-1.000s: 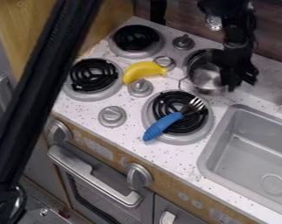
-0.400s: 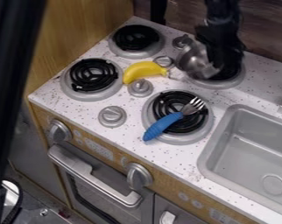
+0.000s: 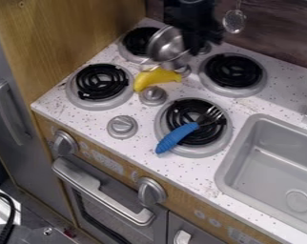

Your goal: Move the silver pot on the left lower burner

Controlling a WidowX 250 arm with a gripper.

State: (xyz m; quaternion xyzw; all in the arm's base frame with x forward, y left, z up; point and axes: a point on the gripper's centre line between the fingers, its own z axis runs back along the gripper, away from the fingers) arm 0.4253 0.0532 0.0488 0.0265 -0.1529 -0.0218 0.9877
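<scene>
The gripper (image 3: pixel 193 40) hangs over the back of the stove, at the right side of the silver pot (image 3: pixel 166 46), and holds it by that side. The pot is tilted and raised above the counter, partly in front of the upper left burner (image 3: pixel 138 42). The left lower burner (image 3: pixel 100 82) is bare, with its black coil in full view.
A yellow banana (image 3: pixel 156 78) lies between the left burners and the knobs, just below the pot. A blue-handled fork (image 3: pixel 176 137) rests across the lower right burner. The upper right burner (image 3: pixel 233 71) is uncovered. The sink (image 3: pixel 277 167) is at the right.
The pot has left the upper right burner, lifted and carried left by the gripper toward the upper left burner. Banana and fork have stayed where they were.
</scene>
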